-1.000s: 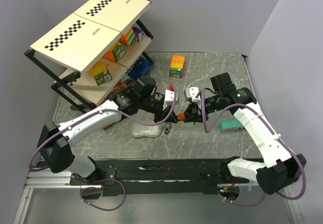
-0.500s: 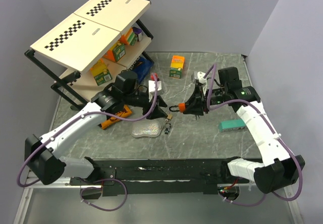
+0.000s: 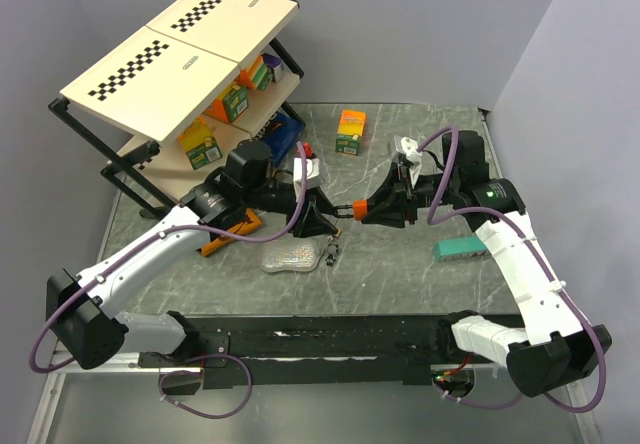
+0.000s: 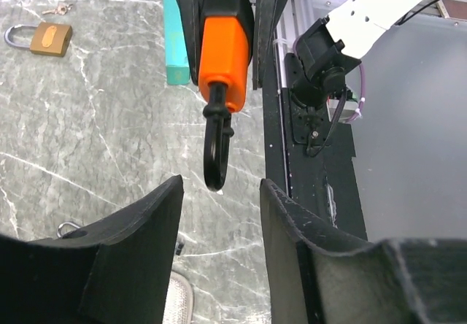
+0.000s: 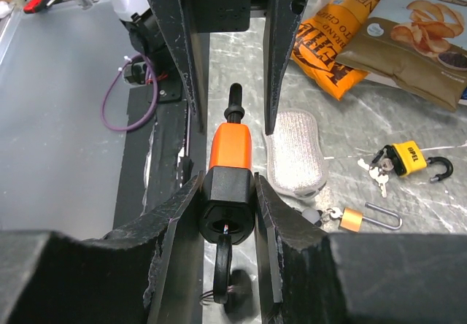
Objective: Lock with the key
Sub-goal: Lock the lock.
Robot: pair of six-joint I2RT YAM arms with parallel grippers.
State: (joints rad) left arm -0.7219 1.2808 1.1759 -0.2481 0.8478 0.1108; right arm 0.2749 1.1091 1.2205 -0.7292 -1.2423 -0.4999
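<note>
two grippers face each other high above the grey marbled table. the right gripper is pinched on the black end of an orange padlock and holds it off the table. its black shackle points at the left gripper, whose fingers are spread wide on either side of the shackle tip without touching it. on the table lie a yellow padlock with small keys, a brass padlock and a silvery pouch.
</note>
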